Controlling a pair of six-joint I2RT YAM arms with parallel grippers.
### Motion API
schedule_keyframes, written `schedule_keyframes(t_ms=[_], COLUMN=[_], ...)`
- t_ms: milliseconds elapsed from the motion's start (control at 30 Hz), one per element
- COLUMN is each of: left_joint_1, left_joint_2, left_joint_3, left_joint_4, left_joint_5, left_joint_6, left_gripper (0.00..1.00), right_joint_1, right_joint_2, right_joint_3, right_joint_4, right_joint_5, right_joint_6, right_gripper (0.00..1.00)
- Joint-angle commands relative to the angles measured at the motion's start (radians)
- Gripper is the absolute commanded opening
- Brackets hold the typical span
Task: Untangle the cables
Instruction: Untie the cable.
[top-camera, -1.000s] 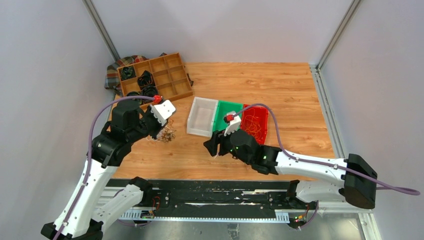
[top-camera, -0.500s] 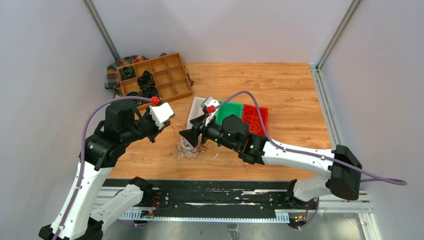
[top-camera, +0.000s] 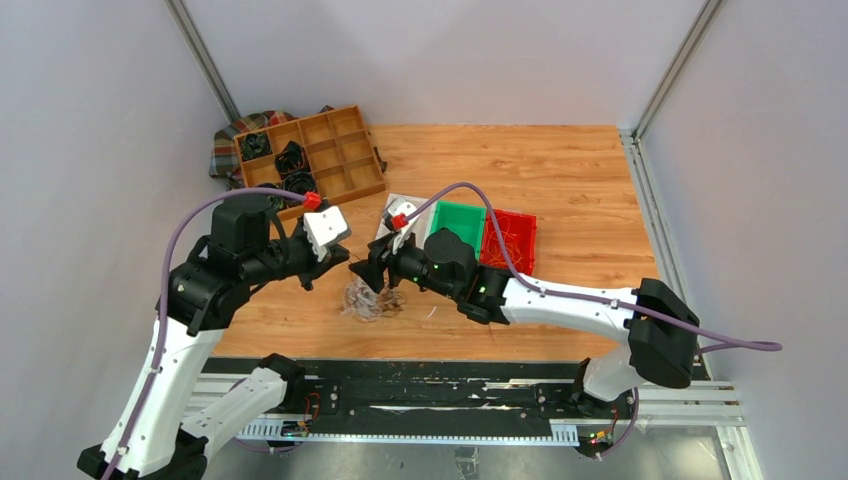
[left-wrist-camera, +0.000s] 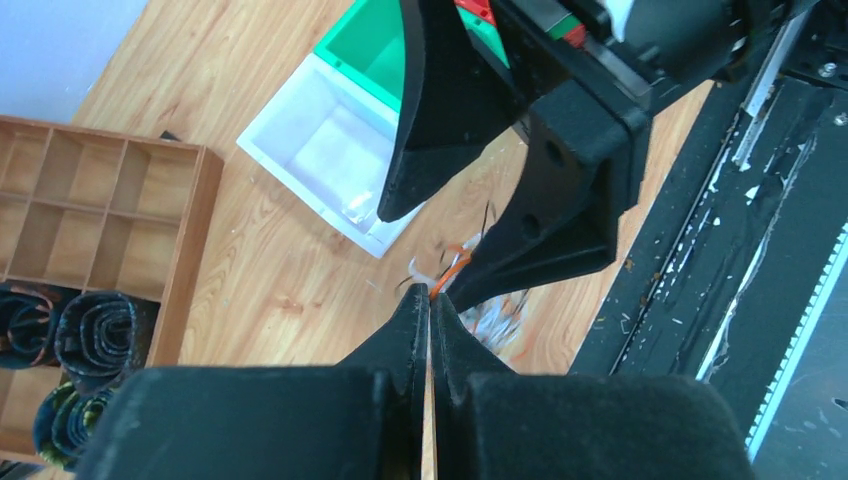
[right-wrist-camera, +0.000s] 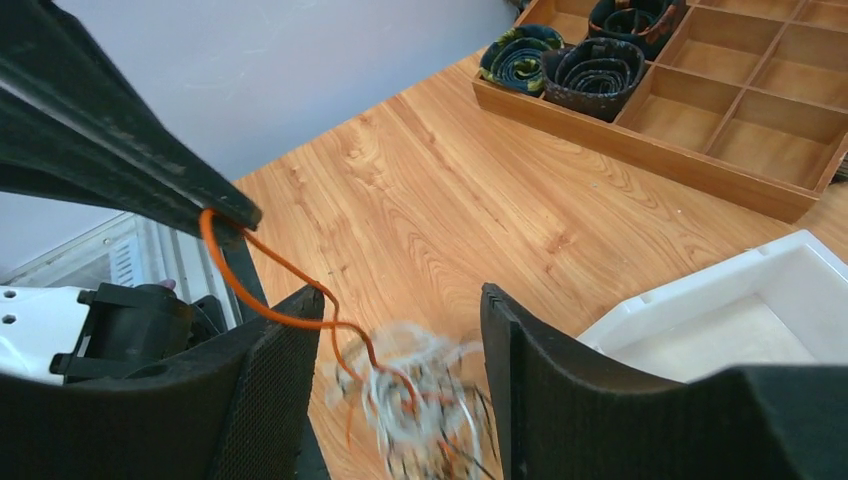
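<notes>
Overhead and wrist views of a two-arm rig at a wooden table (top-camera: 560, 170).

One tangled bunch of thin cables (top-camera: 370, 300), orange, white and black, hangs in the air over the table, between the two grippers and just in front of the white bin (left-wrist-camera: 320, 150). In the right wrist view the bunch is blurred.

The left gripper (left-wrist-camera: 428, 295) has its two fingers pressed together at the tips, pinching one orange cable (left-wrist-camera: 452, 270). This strand runs in loose curves from the pinch down into the bunch.

The right gripper (right-wrist-camera: 400, 295) has its two fingers spread wide and grips nothing. The orange strand and the top of the bunch show in the gap between them. Whether either finger touches the wires cannot be told.

Three bins stand side by side at mid-table: one white, one green (top-camera: 462, 225) and one red (top-camera: 512, 240). The red one holds loose orange wire.

One wooden compartment tray (top-camera: 345, 150) sits at the far left corner on one plaid cloth (top-camera: 222, 150). At least three dark coiled rolls (top-camera: 291, 156) fill its left-hand compartments.
</notes>
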Motion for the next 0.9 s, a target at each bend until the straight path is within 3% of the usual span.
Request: schedule_keyframes(t_ms=[0, 167, 367, 867], left_joint_1=[0.003, 0.003, 0.003, 0.004], left_joint_2=[-0.001, 0.011, 0.024, 0.025], left_joint_3=[0.051, 0.099, 0.141, 0.162], left_joint_4=[-0.02, -0.044, -0.045, -0.045], left_joint_5=[0.061, 0.101, 0.157, 0.126], left_joint_6=[-0.005, -0.017, -0.048, -0.042], left_gripper=[0.01, 0.0, 0.01, 0.01], right_joint_1=[-0.001, 0.0, 0.0, 0.004], right_joint_2=[0.01, 0.008, 0.018, -0.038], right_joint_3=[0.036, -0.002, -0.015, -0.07], right_joint_4=[0.052, 0.081, 0.089, 0.094], right_joint_5=[0.063, 0.141, 0.129, 0.017], right_joint_6=[-0.019, -0.028, -0.026, -0.007], right_gripper=[0.58, 0.52, 0.47, 0.54])
